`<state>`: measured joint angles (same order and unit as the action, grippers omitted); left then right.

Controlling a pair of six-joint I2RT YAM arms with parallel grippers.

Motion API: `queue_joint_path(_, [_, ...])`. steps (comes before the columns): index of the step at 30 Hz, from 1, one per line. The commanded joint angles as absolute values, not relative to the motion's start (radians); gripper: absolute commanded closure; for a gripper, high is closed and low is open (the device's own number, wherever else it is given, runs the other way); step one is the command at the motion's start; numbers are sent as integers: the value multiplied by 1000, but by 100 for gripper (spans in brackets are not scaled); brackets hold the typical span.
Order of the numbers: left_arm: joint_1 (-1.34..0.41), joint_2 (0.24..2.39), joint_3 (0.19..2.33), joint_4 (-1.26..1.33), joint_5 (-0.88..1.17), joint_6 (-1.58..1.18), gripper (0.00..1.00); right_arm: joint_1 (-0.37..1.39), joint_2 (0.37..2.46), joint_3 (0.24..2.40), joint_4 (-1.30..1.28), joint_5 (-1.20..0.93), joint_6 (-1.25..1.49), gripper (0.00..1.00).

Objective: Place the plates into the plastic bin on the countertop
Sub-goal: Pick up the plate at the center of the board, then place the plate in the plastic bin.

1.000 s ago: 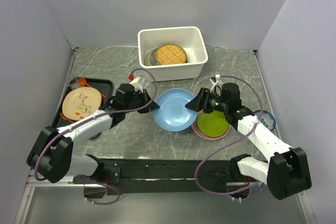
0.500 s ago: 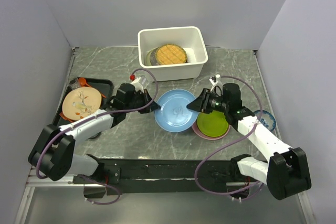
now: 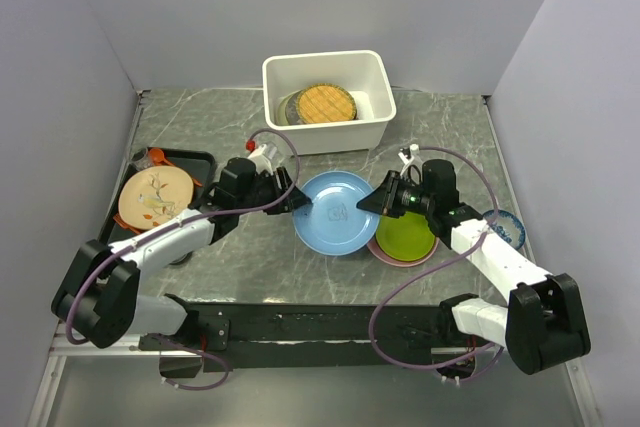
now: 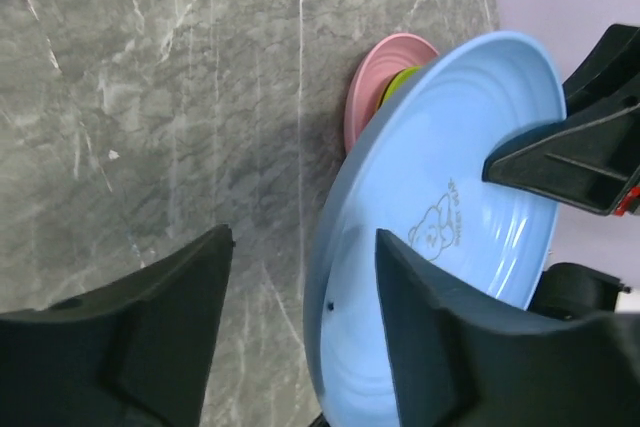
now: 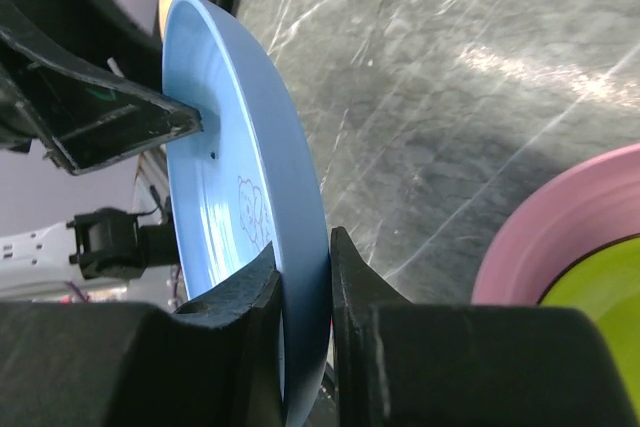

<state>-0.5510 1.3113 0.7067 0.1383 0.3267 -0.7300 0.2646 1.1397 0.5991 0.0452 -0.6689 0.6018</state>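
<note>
Top external view shows the blue plate (image 3: 336,212) just in front of the plastic bin (image 3: 330,137). It is smooth, round and glossy, with a small bear print in the middle. From the wrist cameras it is seen at a steep slant. The right gripper (image 3: 378,199) is clamped on its right rim. The left gripper (image 3: 298,201) straddles the left rim with fingers (image 4: 140,317) apart. I cannot tell whether the plate touches the bench (image 3: 200,117). Inside the bin, a yellow woven disc (image 3: 327,103) hides most of a grey plate (image 3: 291,107).
</note>
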Motion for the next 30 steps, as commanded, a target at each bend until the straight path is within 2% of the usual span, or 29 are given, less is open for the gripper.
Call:
queue_joint_path(1, [-551, 1279, 724, 173, 324, -732, 28, 272, 1141, 611, 101, -712, 601, 100])
queue_joint_path(3, [-551, 1279, 721, 172, 322, -730, 17, 272, 1138, 607, 101, -710, 600, 100])
queue_joint_path(8, [-551, 1266, 719, 161, 302, -726, 2, 271, 1132, 607, 92, -706, 595, 100])
queue_joint_path(20, [-535, 1175, 677, 127, 239, -726, 1, 270, 1163, 612, 124, -712, 607, 100])
queue_joint_path(30, [-454, 1002, 615, 35, 170, -749, 1, 273, 1258, 655, 173, -729, 624, 100])
